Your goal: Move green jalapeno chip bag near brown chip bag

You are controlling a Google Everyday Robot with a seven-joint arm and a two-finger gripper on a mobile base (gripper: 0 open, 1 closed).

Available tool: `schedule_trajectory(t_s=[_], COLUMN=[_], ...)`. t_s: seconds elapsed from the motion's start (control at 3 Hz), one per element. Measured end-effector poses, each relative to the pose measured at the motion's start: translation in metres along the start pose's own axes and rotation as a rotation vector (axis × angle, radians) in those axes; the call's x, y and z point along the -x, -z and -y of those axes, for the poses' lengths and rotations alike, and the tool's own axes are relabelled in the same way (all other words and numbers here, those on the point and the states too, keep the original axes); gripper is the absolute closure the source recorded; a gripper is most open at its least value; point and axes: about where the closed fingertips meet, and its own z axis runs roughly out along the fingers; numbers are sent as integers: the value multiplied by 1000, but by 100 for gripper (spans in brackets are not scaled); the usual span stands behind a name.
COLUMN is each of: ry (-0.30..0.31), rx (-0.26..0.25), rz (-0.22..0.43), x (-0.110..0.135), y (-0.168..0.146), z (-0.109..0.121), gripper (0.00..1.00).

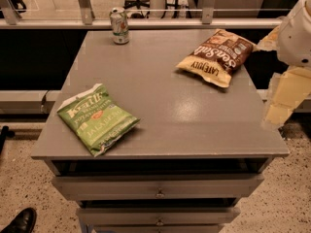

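The gripper (282, 103) hangs beside the table (170, 110), at its right edge; it is spread wide open. The green bag (97, 118) lies flat, well apart from it, and the brown bag (217, 56) sits nearer. Light, crinkly and slippery, the green bag is probably best pinched at a crimped edge.

Single high view, angled down over table (160, 115), fairly near, pincer (279, 106) seemingly at right edge

Green jalapeno chip bag (97, 119) lies flat at the near-left corner of the grey table (165, 96). Brown chip bag (217, 56) sits far right, well apart. Soda can (119, 26) stands upright at the far edge. I see my gripper (278, 111) beside the table's right edge, apart from both bags.
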Motion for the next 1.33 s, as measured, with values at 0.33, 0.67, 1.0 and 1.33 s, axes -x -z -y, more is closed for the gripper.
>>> schedule_trajectory(t_s=[0.33, 0.67, 1.0, 1.33], ry=[0, 12, 28, 54], rx=[0, 32, 91, 175], rz=[0, 59, 142, 313], x=[0, 20, 49, 112], y=[0, -23, -58, -111], z=[0, -6, -17, -35], gripper=[0, 0, 0, 0])
